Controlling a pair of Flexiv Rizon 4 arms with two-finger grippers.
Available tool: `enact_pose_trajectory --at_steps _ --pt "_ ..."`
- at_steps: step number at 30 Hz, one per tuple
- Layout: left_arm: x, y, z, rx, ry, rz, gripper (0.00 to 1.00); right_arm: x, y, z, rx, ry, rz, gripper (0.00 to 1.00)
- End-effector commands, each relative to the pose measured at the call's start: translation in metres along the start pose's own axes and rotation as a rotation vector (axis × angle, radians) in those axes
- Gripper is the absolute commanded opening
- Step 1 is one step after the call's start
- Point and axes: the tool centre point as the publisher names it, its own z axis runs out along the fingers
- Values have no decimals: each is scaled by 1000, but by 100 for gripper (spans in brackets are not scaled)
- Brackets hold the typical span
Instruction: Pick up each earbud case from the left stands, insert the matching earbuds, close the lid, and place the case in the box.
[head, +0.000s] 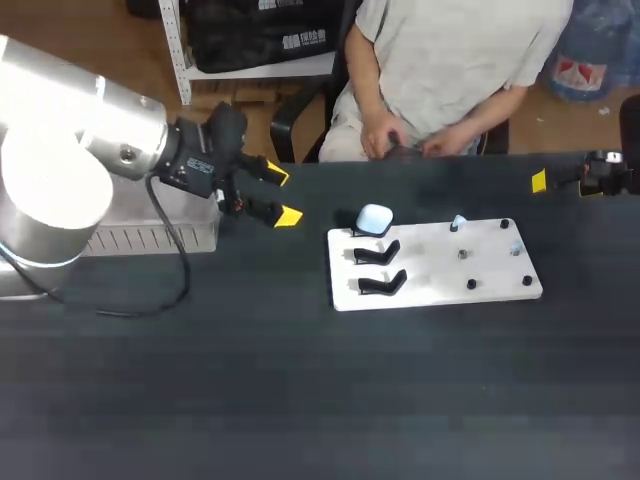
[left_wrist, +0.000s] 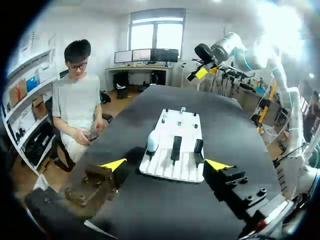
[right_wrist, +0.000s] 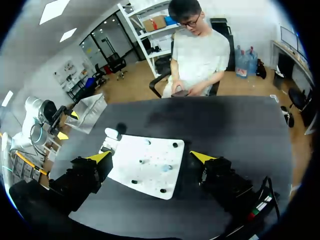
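I am keeping the right arm clear of the work. The left gripper (head: 283, 197) is moving above the desk (head: 300, 400) near its far left side, with its fingers spread wide and nothing between them. The right gripper (right_wrist: 151, 157) is waiting over the desk's right edge. It is also spread wide and carrying nothing.

The white board (head: 430, 275) is lying near the middle of the desk. One pale earbud case (head: 375, 219) is sitting on the stand at the board's far left corner. Its lid appears shut. The two black stands (head: 380, 268) along the board's left edge are standing bare. Two small pale pieces, which I am reading as earbuds (head: 458, 223), are resting on pegs in the board's right half, well apart from the case.

The grey box (head: 140, 238) is sitting at the desk's far left edge, under the left arm. Its inside is hidden, so I cannot tell whether any case is lying in it.

I am judging the whole cycle for this case as outstanding: lifting it, opening it, seating the earbuds, closing it and boxing it.
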Motion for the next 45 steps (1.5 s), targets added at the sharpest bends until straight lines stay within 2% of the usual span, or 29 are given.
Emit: enact_pose_trajectory --at_steps 1,2,4,9,18,23,26,28,30,33,34,37,39,45 --pt "0 10 28 46 -25 21 100 0 0 0 -2 0 -1 100" --pt "0 10 31 30 -43 37 100 0 0 0 -2 0 -1 100" --pt "-1 11 36 57 -56 35 100 0 0 0 -2 0 -1 100" --pt "-1 15 51 108 -37 42 100 0 0 0 -2 0 -1 100" --pt "6 18 80 179 -33 114 100 0 0 0 -2 0 -1 100" --pt "11 20 93 197 -28 116 100 0 0 0 -2 0 -1 100" --pt "11 22 100 194 -37 116 87 0 0 0 -2 0 -1 100" --pt "11 24 104 191 -42 117 88 0 0 0 -2 0 -1 100" --pt "10 26 107 187 -52 118 71 0 0 0 -2 0 -1 100" --pt "10 28 112 185 -59 119 73 0 0 0 -2 0 -1 100" --pt "10 29 113 186 -62 122 68 0 0 0 -2 0 -1 100" --pt "12 30 116 190 -68 120 64 0 0 0 -2 0 -1 100" --pt "13 30 118 194 -72 117 67 0 0 0 -2 0 -1 100" --pt "14 30 124 198 -86 115 65 0 0 0 -2 0 -1 100"
